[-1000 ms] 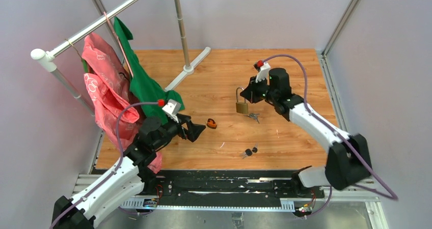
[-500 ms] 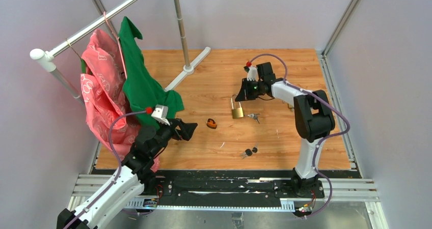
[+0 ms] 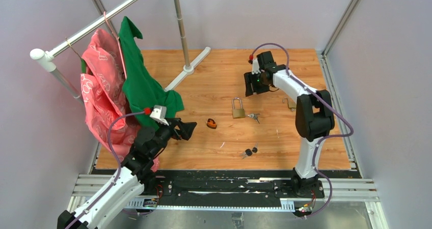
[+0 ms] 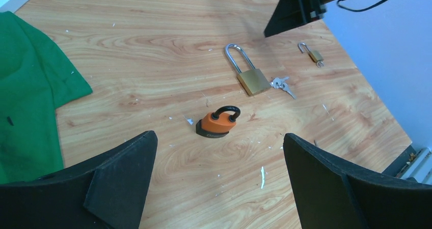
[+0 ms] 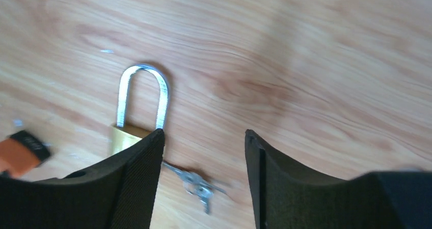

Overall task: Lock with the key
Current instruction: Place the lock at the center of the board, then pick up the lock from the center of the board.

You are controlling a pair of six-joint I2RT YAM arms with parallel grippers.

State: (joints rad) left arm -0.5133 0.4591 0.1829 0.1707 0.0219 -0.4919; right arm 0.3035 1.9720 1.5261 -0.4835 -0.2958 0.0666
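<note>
While the right tool (image 3: 253, 84) hangs with fingers apart and empty, the brass padlock (image 3: 238, 108) lies flat on the desk (image 3: 214, 76) at its 7 o'clock, untouched, shackle pointing to 12 o'clock. A key bunch (image 3: 253, 117) lies just beside the padlock's body at 4 o'clock. Over by the green cloth (image 3: 140, 84), the left tool (image 3: 186, 130) is also spread wide and empty, an orange padlock (image 3: 211, 123) near its 3 o'clock.
</note>
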